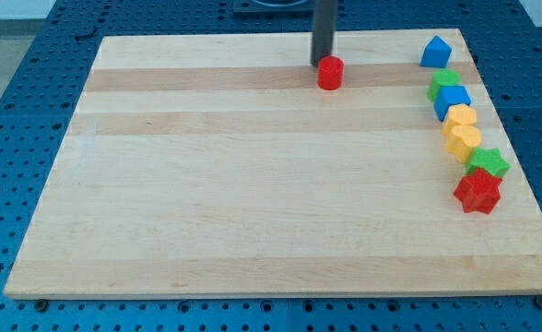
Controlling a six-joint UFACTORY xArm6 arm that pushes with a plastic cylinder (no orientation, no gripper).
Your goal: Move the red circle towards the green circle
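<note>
Your dark rod's tip (322,64) touches the red circle block (330,73) near the wooden table's (253,203) top edge; the green circle block (443,81) sits well right. The rod is your gripper.

A pale wooden board (253,212) with darker grain bands lies on the bench (31,111), a blue perforated plate showing around the board's edges. Lighting seems even, perhaps overhead.
</note>
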